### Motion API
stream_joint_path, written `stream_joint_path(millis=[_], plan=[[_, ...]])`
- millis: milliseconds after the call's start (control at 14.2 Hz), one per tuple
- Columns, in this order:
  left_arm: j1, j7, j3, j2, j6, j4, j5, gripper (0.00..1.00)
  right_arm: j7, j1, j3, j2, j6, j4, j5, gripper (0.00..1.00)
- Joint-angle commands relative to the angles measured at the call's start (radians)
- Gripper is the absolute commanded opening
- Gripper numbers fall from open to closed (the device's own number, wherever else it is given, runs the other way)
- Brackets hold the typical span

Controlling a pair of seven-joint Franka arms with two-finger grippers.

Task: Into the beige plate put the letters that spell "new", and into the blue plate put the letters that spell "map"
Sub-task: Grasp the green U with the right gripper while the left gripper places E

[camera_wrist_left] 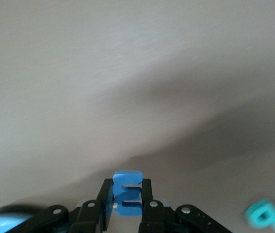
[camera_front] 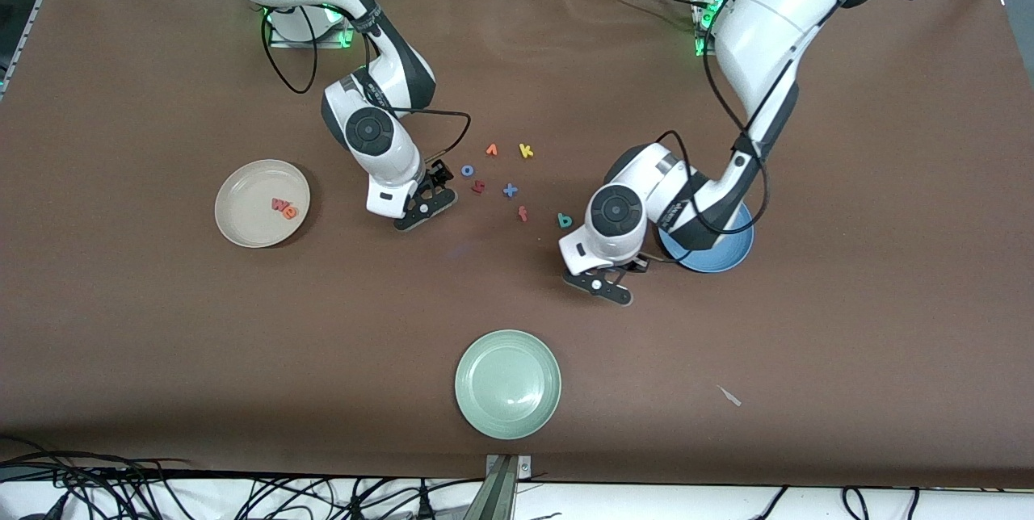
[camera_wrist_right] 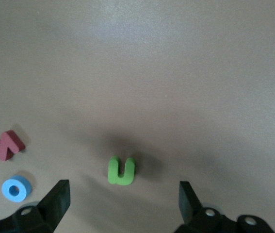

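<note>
The left gripper [camera_wrist_left: 127,206] clamps the blue "m" [camera_wrist_left: 127,193] beside the blue plate [camera_front: 731,249], at about nine o'clock from it. The right gripper [camera_wrist_right: 122,201] hangs spread wide over the green "n" [camera_wrist_right: 121,170]. The salmon-pink "w" [camera_front: 278,203] and the orange "e" [camera_front: 289,212] lie in the beige plate [camera_front: 242,217].

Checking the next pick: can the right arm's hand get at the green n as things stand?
Probably yes. The right hand is open, and the green n lies flat on bare table between its fingers, with the dark red letter and blue o off to one side.
</note>
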Motion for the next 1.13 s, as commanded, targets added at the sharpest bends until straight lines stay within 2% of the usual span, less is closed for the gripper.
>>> stream_joint_path(millis=[0, 211, 352, 563, 633, 704, 774, 915, 1056], plan=[[0.076, 0.135, -0.011, -0.056, -0.104, -0.031, 0.023, 0.02, 0.052, 0.010, -0.005, 0.023, 0.008, 0.018, -0.018, 0.93], [0.114, 0.134, -0.011, -0.064, -0.201, -0.040, 0.012, 0.02, 0.099, 0.024, -0.005, 0.032, 0.011, 0.018, -0.017, 0.84], [0.150, 0.129, -0.011, -0.064, -0.205, -0.085, 0.013, 0.03, 0.111, 0.024, -0.005, 0.040, 0.012, 0.018, -0.018, 0.80], [0.174, 0.129, -0.008, -0.059, -0.163, -0.146, 0.026, 0.08, 0.111, 0.025, -0.005, 0.043, 0.012, 0.018, -0.020, 0.64], [0.191, 0.128, -0.008, -0.062, -0.123, -0.180, 0.026, 0.25, 0.111, 0.025, -0.005, 0.047, 0.014, 0.018, -0.020, 0.61], [0.197, 0.128, -0.008, -0.062, -0.098, -0.192, 0.026, 0.88, 0.111, 0.025, -0.005, 0.047, 0.021, 0.018, -0.020, 0.56], [0.197, 0.128, -0.011, -0.067, -0.101, -0.192, 0.026, 1.00, 0.111, 0.025, -0.005, 0.047, 0.023, 0.018, -0.020, 0.49], [0.191, 0.123, -0.012, -0.091, -0.106, -0.188, 0.013, 1.00, 0.111, 0.025, -0.005, 0.054, 0.026, 0.018, -0.020, 0.41], [0.182, 0.085, -0.025, -0.124, -0.107, -0.179, 0.007, 1.00, 0.111, 0.025, -0.005, 0.060, 0.040, 0.017, -0.020, 0.38]])
